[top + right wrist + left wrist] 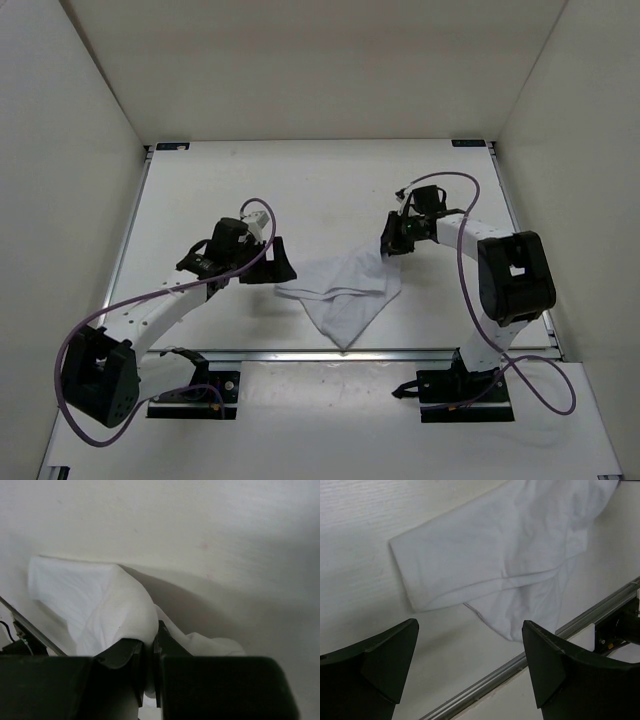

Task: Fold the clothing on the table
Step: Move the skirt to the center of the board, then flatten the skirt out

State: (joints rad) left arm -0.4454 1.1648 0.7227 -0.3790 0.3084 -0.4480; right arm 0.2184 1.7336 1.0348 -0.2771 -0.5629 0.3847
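- Near the front rail of the table, between the two arms, the clothing lies partly folded, its lowest corner pointing at the rail.
- The right gripper is clenched on the clothing's upper right corner. White fabric bunches over its closed fingers and is pinched between them.
- From that pinched corner the fabric slopes down to the tabletop and casts a soft shadow behind it.
- The left gripper hovers just beside the clothing's left edge, fingers spread wide and grasping nothing.
- In the left wrist view, a folded upper layer with a straight end lies across a lower layer, whose corner reaches toward the rail.
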